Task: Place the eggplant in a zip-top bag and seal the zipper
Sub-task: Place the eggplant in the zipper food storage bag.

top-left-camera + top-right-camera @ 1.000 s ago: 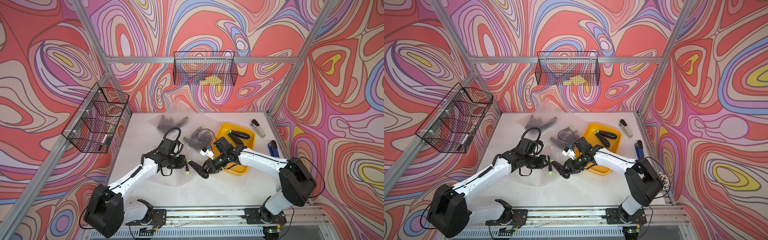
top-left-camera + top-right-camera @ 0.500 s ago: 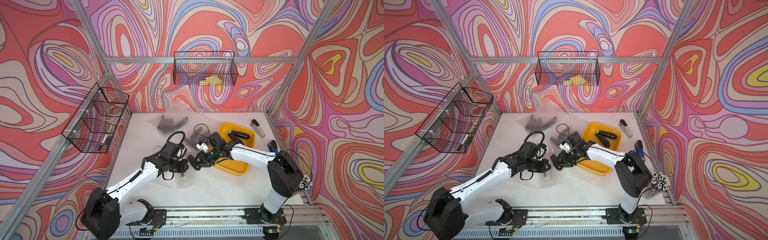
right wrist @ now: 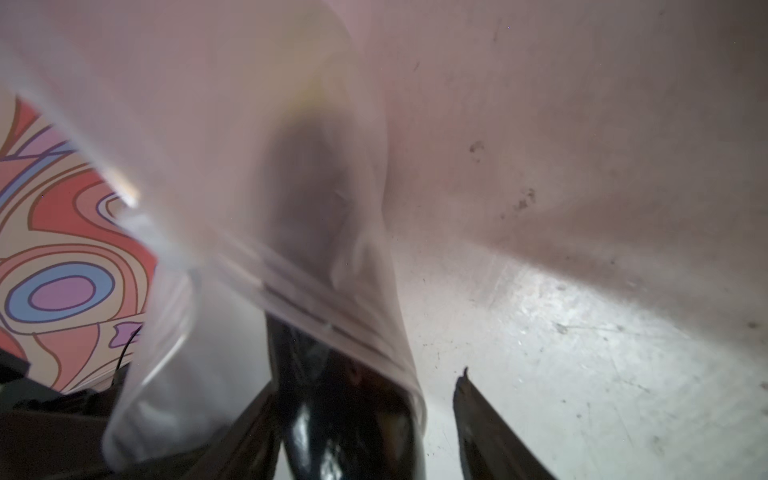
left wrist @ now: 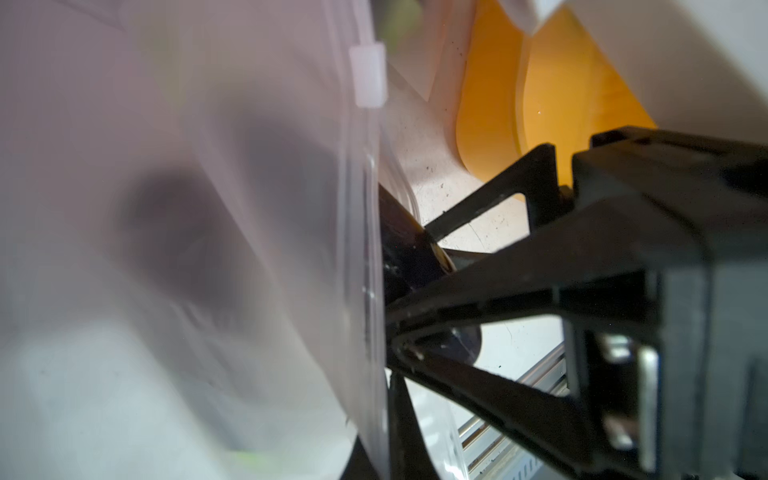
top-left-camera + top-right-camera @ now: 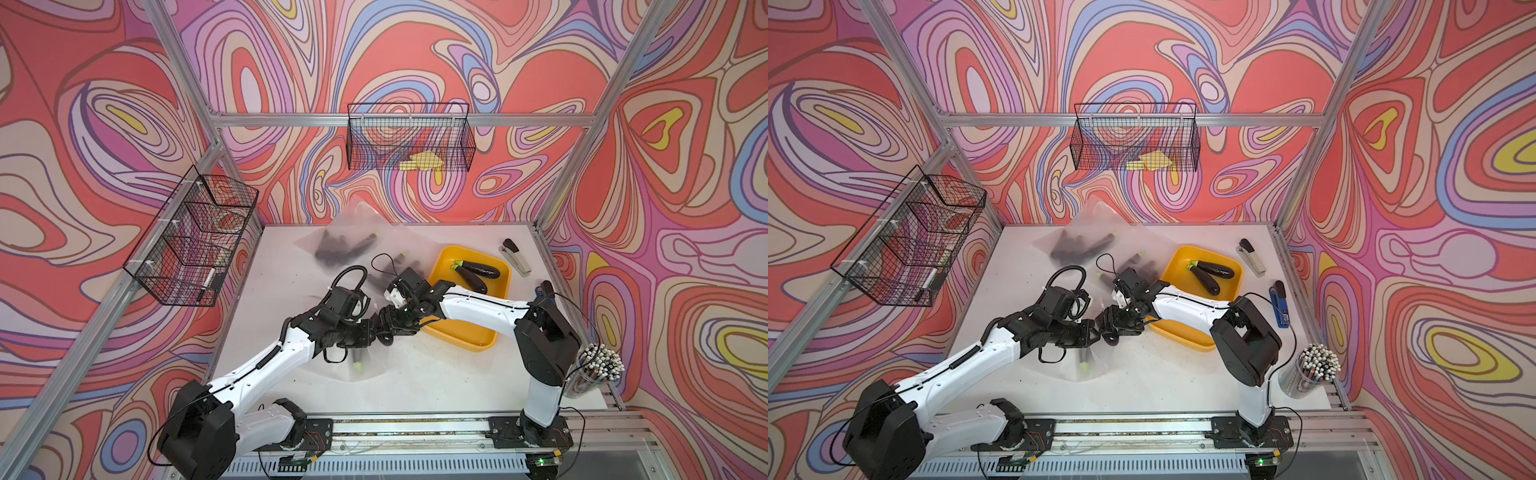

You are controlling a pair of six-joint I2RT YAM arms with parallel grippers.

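Beside the zip-top bag (image 5: 368,365), a yellow tray (image 5: 491,343) holds two eggplants (image 5: 478,271).

The white table (image 5: 436,386) is carrying a yellow tray (image 5: 461,330) just off its middle at 3 o'clock, a stapler (image 5: 515,257) at 2 o'clock, a blue tool (image 5: 1279,303) by the edge at 3 o'clock and a pencil cup (image 5: 592,374) at 4 o'clock. Filled bags (image 5: 332,249) are lying at 11 o'clock. A bag (image 5: 368,365) is resting partly on the surface near the middle, toward 7 o'clock.
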